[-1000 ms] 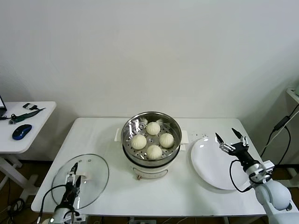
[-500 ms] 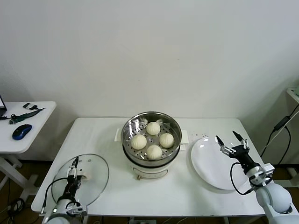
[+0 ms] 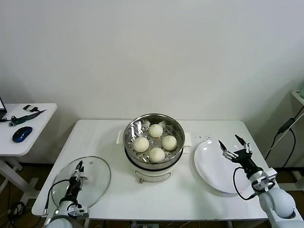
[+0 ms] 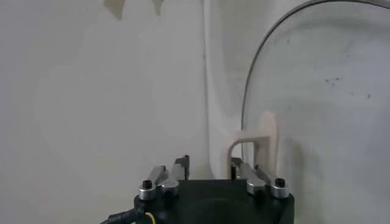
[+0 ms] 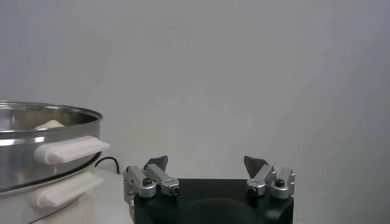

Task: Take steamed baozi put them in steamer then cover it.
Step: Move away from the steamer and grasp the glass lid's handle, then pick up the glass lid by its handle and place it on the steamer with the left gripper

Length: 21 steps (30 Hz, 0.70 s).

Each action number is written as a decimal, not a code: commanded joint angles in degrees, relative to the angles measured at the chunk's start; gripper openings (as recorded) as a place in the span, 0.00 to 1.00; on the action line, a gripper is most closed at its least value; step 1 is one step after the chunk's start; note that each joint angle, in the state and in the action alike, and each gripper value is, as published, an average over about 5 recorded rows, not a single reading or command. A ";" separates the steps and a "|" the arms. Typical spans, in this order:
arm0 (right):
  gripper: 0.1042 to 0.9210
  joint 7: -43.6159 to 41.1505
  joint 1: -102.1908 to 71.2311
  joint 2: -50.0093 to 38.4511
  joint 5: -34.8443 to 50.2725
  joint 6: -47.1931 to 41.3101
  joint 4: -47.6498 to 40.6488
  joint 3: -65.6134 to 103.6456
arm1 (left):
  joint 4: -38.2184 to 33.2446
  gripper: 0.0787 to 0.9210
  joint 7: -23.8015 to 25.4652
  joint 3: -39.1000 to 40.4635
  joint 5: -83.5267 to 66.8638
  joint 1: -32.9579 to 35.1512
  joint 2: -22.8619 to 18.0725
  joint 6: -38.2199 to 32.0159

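Closing on the white handle (image 4: 255,143) of the cover (image 3: 81,181) is where trouble can begin. The cover lies flat at the front left corner of the table (image 3: 109,137), and the left gripper (image 3: 76,178) sits on its centre. In the left wrist view the fingers are narrowed, but I cannot tell if they really clamp the handle. If the grip catches only its edge, the glass may tilt, slip and hit the table.

All four steamed baozi (image 3: 156,142) already sit in the steamer (image 3: 154,137) at the table's middle. A swinging cover could knock its rim.

The right gripper (image 3: 235,146) waits with fingers apart over the white plate (image 3: 211,166) near the right edge.
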 commanded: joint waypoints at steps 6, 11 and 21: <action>0.88 -0.37 0.20 0.04 -1.31 0.48 -0.80 0.19 | -6.82 0.19 0.71 0.06 -5.34 1.72 2.15 0.87; 0.88 -0.47 0.46 -0.22 -1.56 0.61 -1.27 0.25 | -14.93 0.09 2.28 0.23 -7.76 4.81 4.92 4.83; 0.88 -0.59 2.09 -0.73 -2.87 0.70 -2.85 -0.55 | -30.14 0.09 4.35 5.11 -9.98 8.74 15.96 22.49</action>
